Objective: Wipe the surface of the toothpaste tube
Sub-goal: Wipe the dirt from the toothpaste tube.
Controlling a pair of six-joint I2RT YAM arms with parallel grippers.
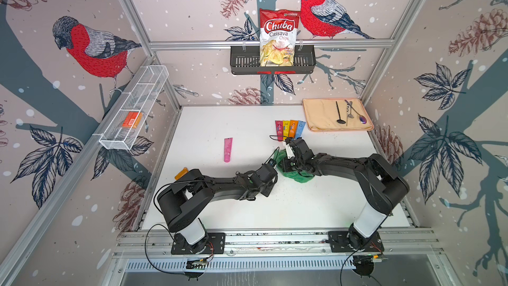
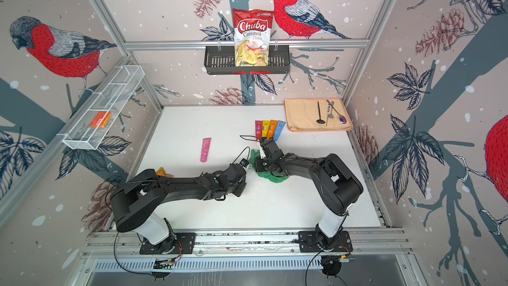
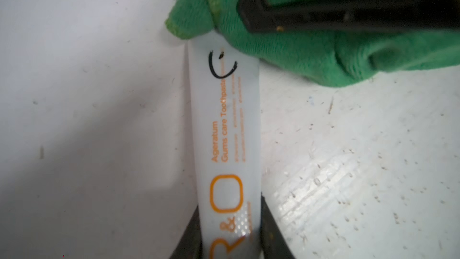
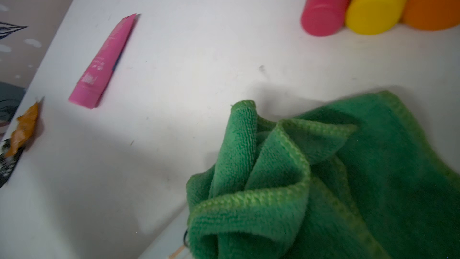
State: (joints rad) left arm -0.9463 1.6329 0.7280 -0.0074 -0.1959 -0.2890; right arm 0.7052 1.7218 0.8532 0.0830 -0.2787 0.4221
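A white toothpaste tube (image 3: 224, 133) with orange lettering and a black pen mark (image 3: 221, 67) lies lengthwise in the left wrist view. My left gripper (image 3: 230, 235) is shut on its near end, one dark finger (image 3: 271, 230) on each side. A green cloth (image 3: 286, 51) covers the tube's far end, pressed there by a black finger (image 3: 323, 13) of the right gripper. In both top views the two grippers meet mid-table: the left gripper (image 1: 275, 167) and the right gripper (image 1: 286, 163), shut on the bunched cloth (image 1: 299, 178). The cloth (image 4: 323, 183) hides the right gripper's fingers in the right wrist view.
A pink tube (image 1: 228, 149) lies left of the grippers. Several coloured tubes (image 1: 290, 129) sit in a row behind them. A beige mat (image 1: 319, 116) with utensils is at the back right. An orange wrapper (image 1: 181, 173) lies by the left arm. A chip-bag basket (image 1: 239, 61) hangs on the back wall.
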